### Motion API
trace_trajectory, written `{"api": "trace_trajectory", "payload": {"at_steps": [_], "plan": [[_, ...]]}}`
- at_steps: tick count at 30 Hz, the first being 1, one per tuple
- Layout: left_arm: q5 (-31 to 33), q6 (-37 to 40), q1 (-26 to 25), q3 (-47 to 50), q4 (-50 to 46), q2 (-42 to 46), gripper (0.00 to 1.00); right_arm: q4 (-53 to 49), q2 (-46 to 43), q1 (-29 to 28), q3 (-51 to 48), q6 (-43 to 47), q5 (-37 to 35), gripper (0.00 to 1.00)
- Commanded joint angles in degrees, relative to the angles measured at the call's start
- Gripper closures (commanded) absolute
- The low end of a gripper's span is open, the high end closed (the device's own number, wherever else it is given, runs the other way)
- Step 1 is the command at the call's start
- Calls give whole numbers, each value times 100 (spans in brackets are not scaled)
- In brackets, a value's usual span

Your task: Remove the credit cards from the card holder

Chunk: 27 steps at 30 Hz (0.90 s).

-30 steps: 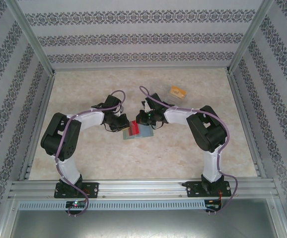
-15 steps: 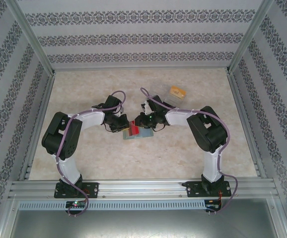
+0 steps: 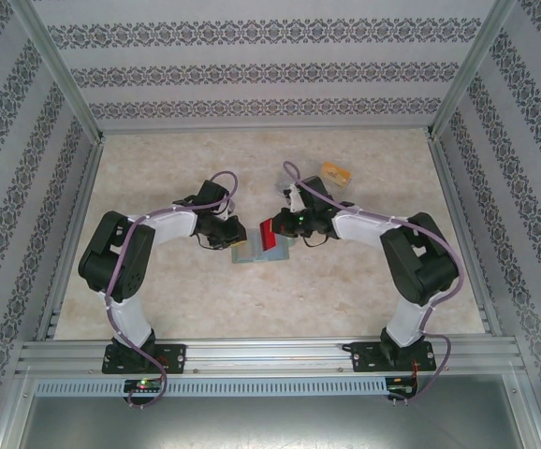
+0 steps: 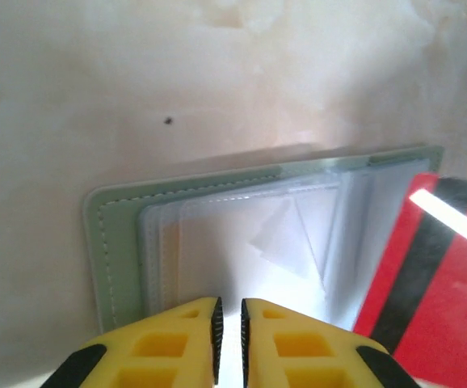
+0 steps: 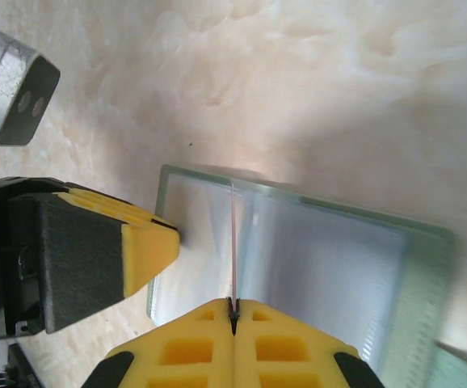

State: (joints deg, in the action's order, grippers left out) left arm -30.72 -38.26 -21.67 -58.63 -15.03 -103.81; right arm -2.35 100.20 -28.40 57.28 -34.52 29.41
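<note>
Right jaws tight on the red card over the open wallet; left jaws nearly closed at its edge.

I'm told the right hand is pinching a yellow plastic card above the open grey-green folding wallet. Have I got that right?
Not quite. The card is red with a dark stripe, not yellow, as the left wrist view shows. The right hand is pinching that red plastic card above the open grey-green folding wallet.
</note>
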Motion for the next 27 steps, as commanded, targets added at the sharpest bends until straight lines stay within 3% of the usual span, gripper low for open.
{"api": "trace_trajectory", "payload": {"at_steps": [1,4,8,11,18,21,27], "plan": [[-405,344,-39,50,145,298,77,31,-649,103,-94,695,85,100],[-401,468,-14,-166,-48,692,69,118,-1041,234,-107,874,304,100],[-487,193,63,-164,247,1305,46,266,-1315,520,-83,718,661,100],[-688,-153,80,-43,773,1660,36,515,-1396,673,-71,406,1042,100],[-1600,-1400,82,185,2673,1695,29,1361,-1444,775,-44,-474,1909,100],[-1775,-1657,78,104,3045,1522,28,1686,-1464,783,-33,-815,2095,100],[-2098,-2079,74,67,3805,1347,38,2002,-1411,805,13,-1192,2285,100]]}}
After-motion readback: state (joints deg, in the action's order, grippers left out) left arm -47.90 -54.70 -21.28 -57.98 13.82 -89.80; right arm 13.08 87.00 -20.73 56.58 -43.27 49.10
